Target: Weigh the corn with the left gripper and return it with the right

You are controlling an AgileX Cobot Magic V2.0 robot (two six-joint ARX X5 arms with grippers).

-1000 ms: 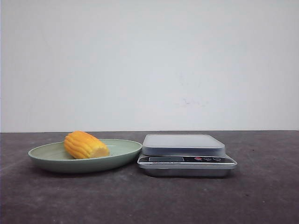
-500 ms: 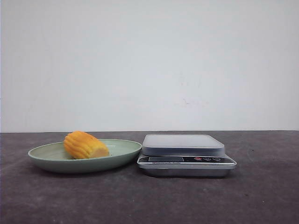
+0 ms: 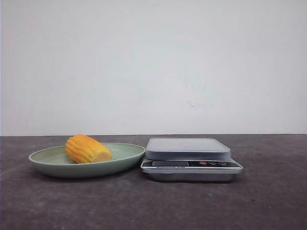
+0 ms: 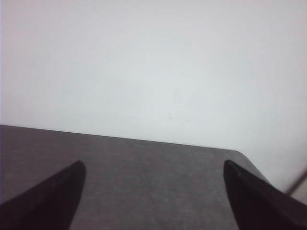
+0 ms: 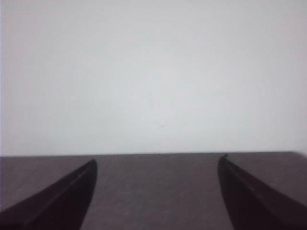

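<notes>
The corn [image 3: 88,149], a stubby yellow-orange cob piece with a paler cut end, lies on a pale green plate [image 3: 124,158] at the left of the dark table. A silver kitchen scale [image 3: 191,158] with a grey weighing platform stands just right of the plate, with nothing on it. Neither arm shows in the front view. My left gripper [image 4: 153,165] is open and empty over bare table. My right gripper [image 5: 157,163] is open and empty over bare table. The corn, plate and scale do not show in either wrist view.
A plain white wall stands behind the table. The left wrist view shows a rounded table corner [image 4: 242,155]. The table surface [image 3: 153,206] is dark grey.
</notes>
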